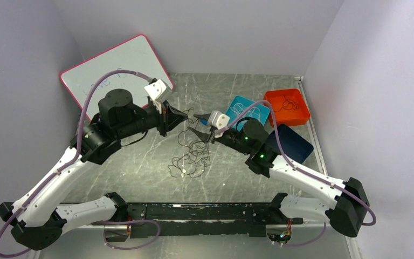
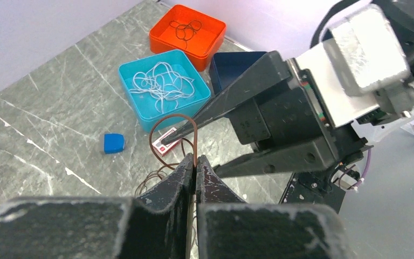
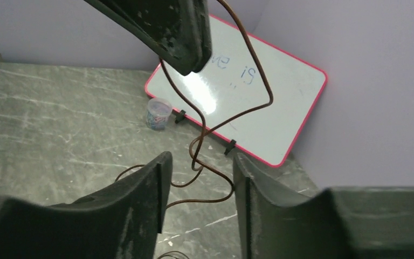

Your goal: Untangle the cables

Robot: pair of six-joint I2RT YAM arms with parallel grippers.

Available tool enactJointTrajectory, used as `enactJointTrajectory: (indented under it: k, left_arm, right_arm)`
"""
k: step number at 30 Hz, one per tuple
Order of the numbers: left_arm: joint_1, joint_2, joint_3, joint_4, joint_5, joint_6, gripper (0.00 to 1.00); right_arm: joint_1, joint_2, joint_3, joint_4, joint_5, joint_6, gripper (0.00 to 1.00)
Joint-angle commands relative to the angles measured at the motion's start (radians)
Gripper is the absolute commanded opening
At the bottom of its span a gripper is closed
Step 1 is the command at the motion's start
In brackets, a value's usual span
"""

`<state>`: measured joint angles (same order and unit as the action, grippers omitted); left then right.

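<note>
A tangle of thin dark cables (image 1: 191, 156) lies on the table between the arms, and one brown strand rises from it. My left gripper (image 2: 195, 162) is shut on that brown cable (image 2: 164, 127), which loops out above its tips; seen from above, the left gripper (image 1: 186, 116) hangs over the tangle's far side. My right gripper (image 3: 199, 172) faces it, open, with the hanging brown cable (image 3: 215, 172) passing between its fingers (image 3: 151, 183) without being pinched. From above, the right gripper (image 1: 197, 124) sits right next to the left one's tips.
A teal bin (image 2: 135, 102) holds white cables, an orange bin (image 2: 159, 40) holds a dark cable, and a dark blue bin (image 1: 294, 143) stands nearby. A whiteboard (image 1: 116, 65) leans at the back left. On the table are a small cup (image 3: 158, 113) and a blue block (image 2: 114, 143).
</note>
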<state>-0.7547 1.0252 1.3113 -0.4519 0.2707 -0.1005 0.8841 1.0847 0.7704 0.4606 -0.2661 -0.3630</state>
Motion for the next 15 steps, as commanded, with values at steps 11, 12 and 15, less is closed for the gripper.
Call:
enactJointTrajectory:
  k: [11,12,15]
  left_arm:
    - [-0.004,-0.081,-0.053,0.048,0.032,-0.011,0.07]
    - [-0.005,-0.082,-0.057,0.05,0.027,-0.013,0.08]
    - [-0.004,-0.084,-0.078,0.064,0.015,-0.025,0.12]
  right_arm:
    - [0.004,0.024,0.021,0.089,0.049,0.096,0.07]
    - [0.004,0.019,0.021,0.086,0.064,0.099,0.02]
    - [0.004,-0.006,0.017,0.09,0.116,0.109,0.0]
